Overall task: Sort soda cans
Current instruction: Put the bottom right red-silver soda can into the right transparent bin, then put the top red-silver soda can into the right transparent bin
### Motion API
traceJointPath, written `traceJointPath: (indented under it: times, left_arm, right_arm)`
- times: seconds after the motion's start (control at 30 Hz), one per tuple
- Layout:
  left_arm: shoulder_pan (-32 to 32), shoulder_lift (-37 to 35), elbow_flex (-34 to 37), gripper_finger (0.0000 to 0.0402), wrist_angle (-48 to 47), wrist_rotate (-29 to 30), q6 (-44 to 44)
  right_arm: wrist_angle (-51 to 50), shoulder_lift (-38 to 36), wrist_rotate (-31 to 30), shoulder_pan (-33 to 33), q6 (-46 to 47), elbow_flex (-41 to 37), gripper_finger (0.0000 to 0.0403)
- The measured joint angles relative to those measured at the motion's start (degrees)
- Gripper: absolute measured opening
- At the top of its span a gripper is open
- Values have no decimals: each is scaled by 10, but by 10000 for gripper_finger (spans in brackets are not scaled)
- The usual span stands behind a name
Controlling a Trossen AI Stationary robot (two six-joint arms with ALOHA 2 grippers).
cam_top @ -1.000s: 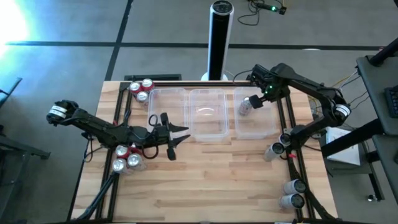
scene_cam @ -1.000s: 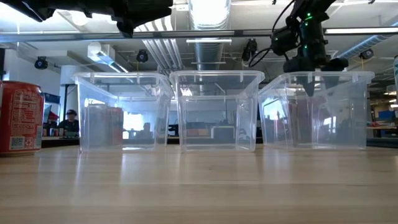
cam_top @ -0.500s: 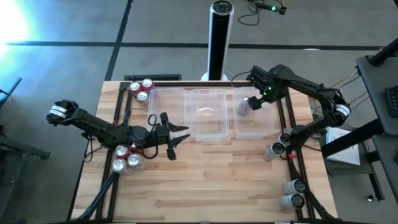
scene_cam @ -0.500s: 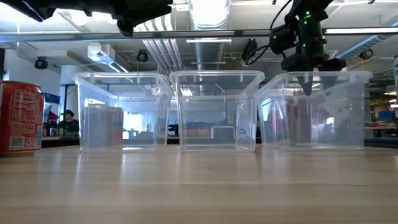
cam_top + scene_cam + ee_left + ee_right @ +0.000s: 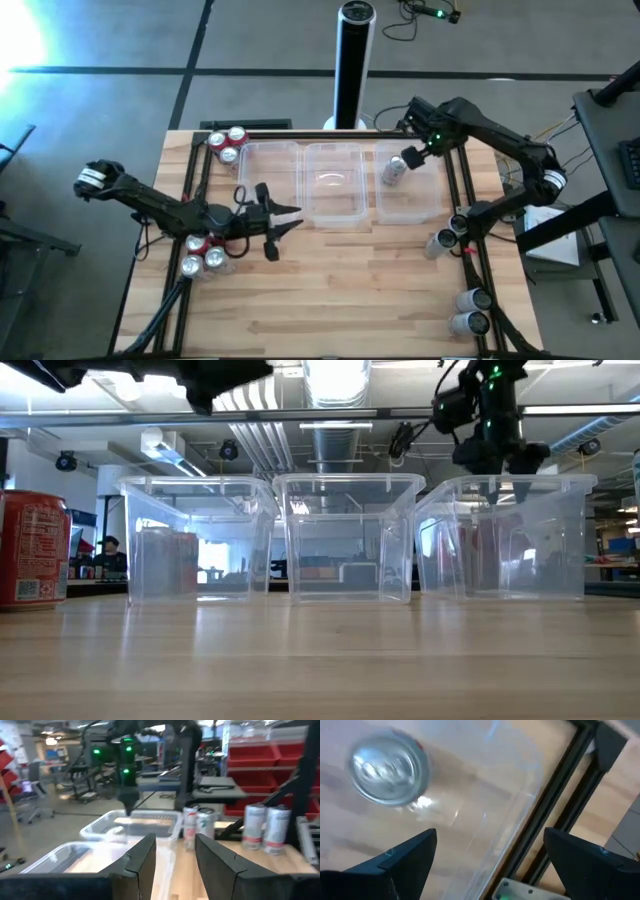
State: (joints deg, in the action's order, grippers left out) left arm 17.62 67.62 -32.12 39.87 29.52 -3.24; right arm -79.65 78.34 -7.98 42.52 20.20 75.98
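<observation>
Three clear tubs (image 5: 332,183), one silver can (image 5: 393,172) inside; your right gripper (image 5: 424,147) hovers wide open, empty, above it.

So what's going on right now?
Right gripper open above right tub, silver can inside. Left gripper open, empty, beside left tub. Nothing blocking.

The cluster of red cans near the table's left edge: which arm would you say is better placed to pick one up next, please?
Probably the left. The left gripper hangs open beside the red cans, while the right gripper is open over the right tub, above a silver can inside it.
</observation>
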Motion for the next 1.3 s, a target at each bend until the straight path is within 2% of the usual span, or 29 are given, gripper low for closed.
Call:
traceJointPath:
  times: [0.13,0.27,0.3,0.37,0.5,0.67,0.83,0.93,1.07,1.3]
  left_arm:
    - [19,-33,2,121,-26,10,-3]
    - [29,-94,2,121,-156,118,44]
    - [30,-112,-1,121,-203,136,61]
    - [30,-153,-20,121,-311,137,111]
    - [27,-216,-103,127,-583,116,284]
    - [26,-230,-220,165,-912,115,474]
    - [15,-222,-305,224,-1119,131,641]
    - [-12,-221,-332,253,-1171,144,697]
    - [-81,-220,-355,276,-1172,139,715]
    - [-260,-201,-376,281,-1174,54,698]
  right_arm:
    - [-5,-19,-1,-1,-3,42,361]
    - [35,-58,-16,-41,-4,54,361]
    - [61,-71,-17,-59,-7,49,361]
    - [114,-98,-19,-99,-13,33,361]
    - [225,-145,-37,-191,-18,-11,361]
    - [330,-176,-101,-298,-40,-69,361]
    - [386,-190,-136,-367,-39,-116,361]
    - [414,-194,-136,-389,-35,-149,361]
    - [444,-193,-137,-393,-38,-181,361]
    - [457,-192,-132,-394,-54,-189,361]
